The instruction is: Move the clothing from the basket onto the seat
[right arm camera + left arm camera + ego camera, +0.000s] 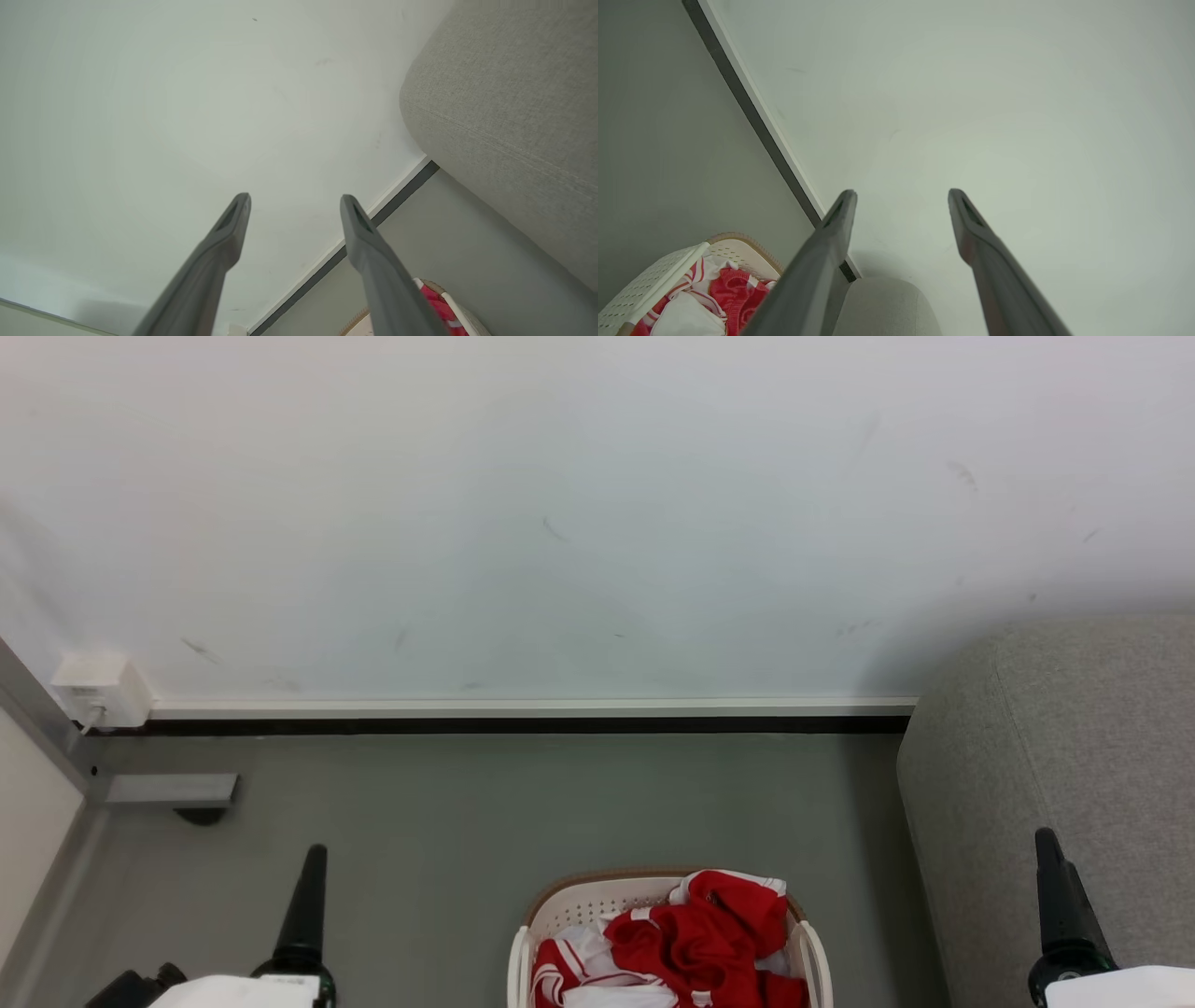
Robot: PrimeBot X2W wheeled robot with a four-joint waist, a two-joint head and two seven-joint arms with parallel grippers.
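The white perforated basket (569, 903) with a brown rim stands on the floor at the bottom centre of the head view, holding crumpled red and white clothing (695, 938). The grey seat (1074, 756) rises at the right, just beside the basket. My left gripper (308, 887) hangs at the lower left, well left of the basket; its wrist view shows the jaws open and empty (902, 193), with the basket (649, 284) and clothing (733, 291) at the bottom left. My right gripper (1050, 868) is over the seat's front, open and empty (295, 198).
A white wall (597, 523) with a dark skirting strip (523, 723) closes off the back. A white socket box (98, 691) and a grey bracket (173, 791) sit at the far left corner. Grey floor (467, 821) lies between the wall and the basket.
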